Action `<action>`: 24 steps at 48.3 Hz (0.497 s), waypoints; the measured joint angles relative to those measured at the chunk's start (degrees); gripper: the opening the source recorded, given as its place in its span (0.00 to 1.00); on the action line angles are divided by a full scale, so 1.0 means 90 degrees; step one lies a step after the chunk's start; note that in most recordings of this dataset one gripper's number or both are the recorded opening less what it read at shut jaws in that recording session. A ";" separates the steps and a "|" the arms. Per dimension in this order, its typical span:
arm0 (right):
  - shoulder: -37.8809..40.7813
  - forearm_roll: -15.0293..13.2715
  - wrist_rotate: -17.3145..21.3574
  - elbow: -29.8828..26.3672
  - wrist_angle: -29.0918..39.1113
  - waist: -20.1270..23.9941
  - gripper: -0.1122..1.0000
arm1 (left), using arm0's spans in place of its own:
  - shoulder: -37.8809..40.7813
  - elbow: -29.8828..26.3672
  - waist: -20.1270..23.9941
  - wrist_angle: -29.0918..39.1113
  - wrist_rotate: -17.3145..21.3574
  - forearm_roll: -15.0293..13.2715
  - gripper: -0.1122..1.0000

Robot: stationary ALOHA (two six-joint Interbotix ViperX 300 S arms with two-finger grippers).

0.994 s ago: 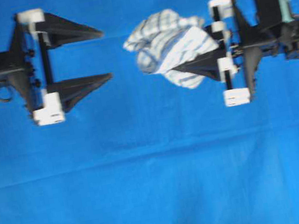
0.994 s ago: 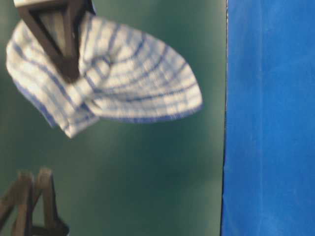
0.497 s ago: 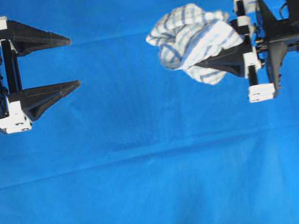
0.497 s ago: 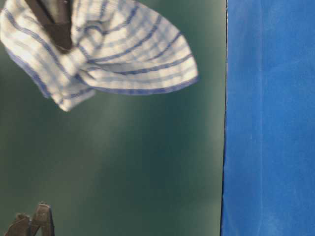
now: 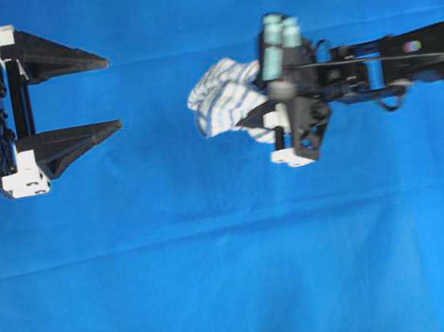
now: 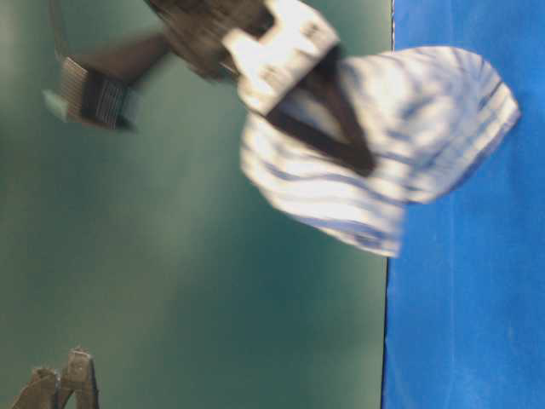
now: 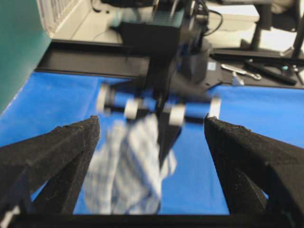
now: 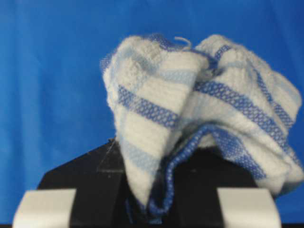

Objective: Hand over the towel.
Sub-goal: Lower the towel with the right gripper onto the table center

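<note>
Two end effectors: right (image 5: 258,118) clamps towel (image 5: 224,105); left (image 5: 113,93) spread.

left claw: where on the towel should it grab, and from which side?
Probably the free bunched end of the towel, which sticks out past the right claw toward the open left claw. Come in level from the overhead view's left, clear of the right claw's fingers.

Table cover: large plain blue cloth (image 5: 243,283), faint creases.
Backdrop: dark green wall (image 6: 196,281).
Far edge: black frame (image 7: 85,59), loose tools (image 7: 247,71).
</note>
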 measured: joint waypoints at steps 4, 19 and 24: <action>0.0488 0.0000 0.0000 -0.0156 0.0088 -0.0078 0.20 | 0.0000 0.0000 0.0000 0.0000 0.0000 0.0000 0.94; 0.1475 0.0000 -0.0010 -0.0449 0.0127 -0.0166 0.20 | 0.0010 0.0000 0.0000 0.0010 0.0000 0.0000 0.94; 0.1475 0.0000 -0.0010 -0.0469 0.0146 -0.0166 0.21 | 0.0010 0.0000 0.0000 0.0010 0.0010 0.0000 0.94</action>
